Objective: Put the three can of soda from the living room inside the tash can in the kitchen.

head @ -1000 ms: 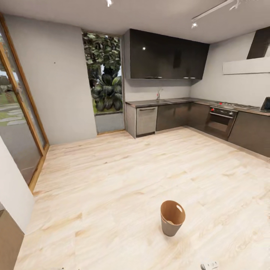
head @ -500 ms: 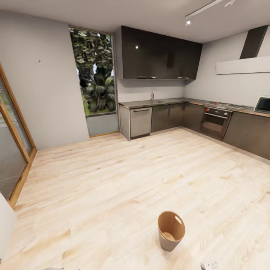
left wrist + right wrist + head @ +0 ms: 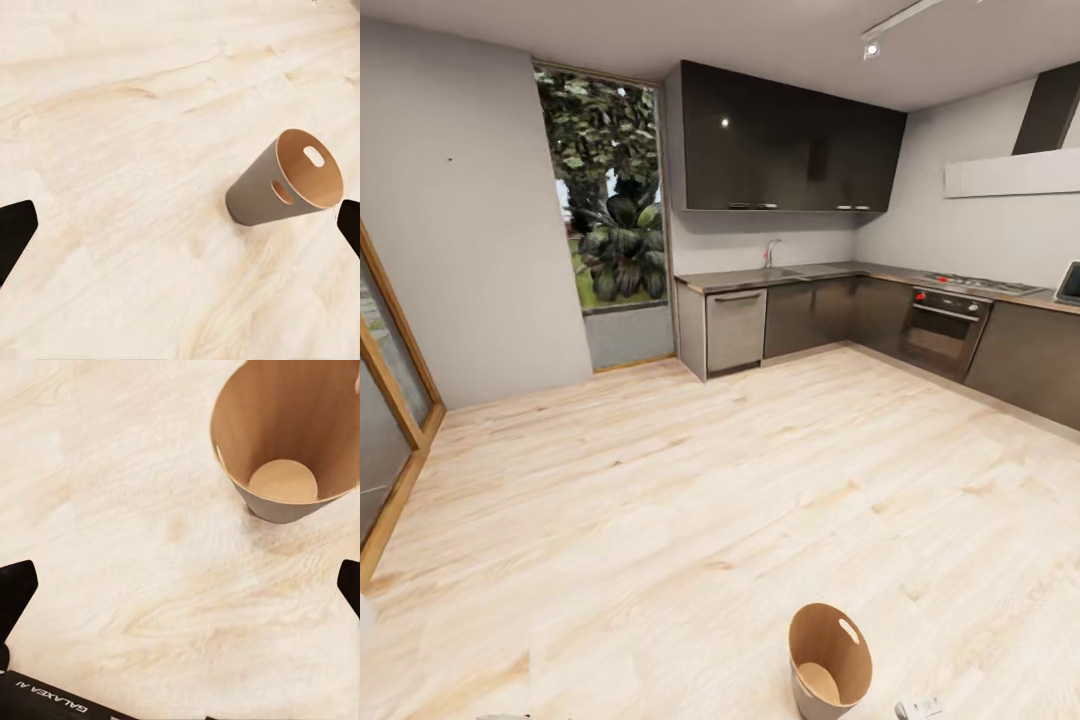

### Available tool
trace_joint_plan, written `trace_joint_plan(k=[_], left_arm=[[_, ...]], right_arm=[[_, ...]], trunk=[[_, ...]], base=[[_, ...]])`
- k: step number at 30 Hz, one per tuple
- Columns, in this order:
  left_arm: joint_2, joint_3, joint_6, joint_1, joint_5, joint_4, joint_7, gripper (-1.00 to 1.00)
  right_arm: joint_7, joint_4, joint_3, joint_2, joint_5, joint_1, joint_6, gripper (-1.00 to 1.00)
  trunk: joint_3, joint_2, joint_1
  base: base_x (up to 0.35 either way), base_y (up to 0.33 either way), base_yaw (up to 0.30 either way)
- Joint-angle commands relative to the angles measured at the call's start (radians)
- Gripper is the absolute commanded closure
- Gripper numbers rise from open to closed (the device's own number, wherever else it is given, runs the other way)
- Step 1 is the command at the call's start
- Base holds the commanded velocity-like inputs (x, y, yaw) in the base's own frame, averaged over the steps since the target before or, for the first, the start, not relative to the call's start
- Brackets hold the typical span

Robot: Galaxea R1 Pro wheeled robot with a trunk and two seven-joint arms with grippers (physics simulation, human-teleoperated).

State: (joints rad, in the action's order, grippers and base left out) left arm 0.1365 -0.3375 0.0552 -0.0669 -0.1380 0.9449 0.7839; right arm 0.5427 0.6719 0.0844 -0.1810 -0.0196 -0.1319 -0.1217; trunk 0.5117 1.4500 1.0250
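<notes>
The trash can (image 3: 830, 655), brown inside and grey-white outside with oval hand-holes, stands upright on the pale wood floor at the bottom of the head view. My left gripper (image 3: 182, 229) hangs open above the floor, with the trash can (image 3: 259, 187) a little ahead of it and off to one side. My right gripper (image 3: 182, 589) is open too, holding nothing. It looks down into the trash can (image 3: 285, 420), whose bottom is bare. The soda cans are out of view.
The kitchen lies ahead: grey cabinet fronts (image 3: 810, 315) under a dark countertop, dark upper cupboards (image 3: 790, 140), an oven (image 3: 942, 330) on the right. A tall window (image 3: 605, 200) and a glass door (image 3: 385, 420) are on the left. Part of my base (image 3: 52, 701) shows below the right gripper.
The whole head view has shifted: the camera moved forward and turned. The trash can now sits lower and closer in the picture, and the wall corner at the left has left the view.
</notes>
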Motion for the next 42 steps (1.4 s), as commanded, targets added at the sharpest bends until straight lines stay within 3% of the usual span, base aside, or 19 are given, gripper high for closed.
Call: trace_joint_plan(k=[1, 33, 36, 38, 39, 41, 42], left_arm=[[0.0, 0.0, 0.0, 0.0, 0.0, 0.0, 0.0, -1.0], [0.0, 0.001, 0.0, 0.0, 0.002, 0.0, 0.001, -1.0], [0.0, 0.001, 0.0, 0.0, 0.016, 0.0, 0.047, -1.0], [0.002, 0.001, 0.0, 0.0, 0.042, -0.001, 0.132, -1.0], [0.005, -0.001, 0.0, 0.0, 0.092, -0.001, 0.263, -1.0], [0.005, -0.002, -0.001, 0.0, 0.121, -0.001, 0.335, -1.0], [0.006, -0.002, -0.001, 0.001, 0.138, -0.001, 0.377, -1.0]], right_arm=[[0.0, 0.0, 0.0, 0.0, 0.0, 0.0, 0.0, -1.0], [-0.009, -0.001, 0.001, -0.001, 0.001, 0.0, 0.003, -1.0], [-0.077, -0.003, 0.004, -0.001, 0.0, 0.0, 0.004, -1.0], [-0.199, -0.007, 0.004, 0.0, 0.0, 0.0, 0.004, -1.0], [-0.382, -0.035, 0.003, 0.003, 0.002, -0.005, 0.002, -1.0], [-0.458, -0.077, 0.002, 0.005, 0.003, -0.031, 0.0, -1.0], [-0.498, -0.159, 0.001, 0.007, 0.002, -0.077, 0.001, -1.0]], trunk=[[0.0, 0.0, 0.0], [0.0, 0.0, 0.0], [0.0, 0.0, 0.0], [0.0, 0.0, 0.0], [0.0, 0.0, 0.0], [0.0, 0.0, 0.0], [0.0, 0.0, 0.0]], base=[[0.344, 0.0, 0.0], [0.327, -0.092, 0.0], [0.052, -0.022, 0.0], [0.024, -0.01, 0.0], [0.009, -0.004, 0.0], [0.006, -0.002, 0.0], [0.002, -0.001, 0.0]])
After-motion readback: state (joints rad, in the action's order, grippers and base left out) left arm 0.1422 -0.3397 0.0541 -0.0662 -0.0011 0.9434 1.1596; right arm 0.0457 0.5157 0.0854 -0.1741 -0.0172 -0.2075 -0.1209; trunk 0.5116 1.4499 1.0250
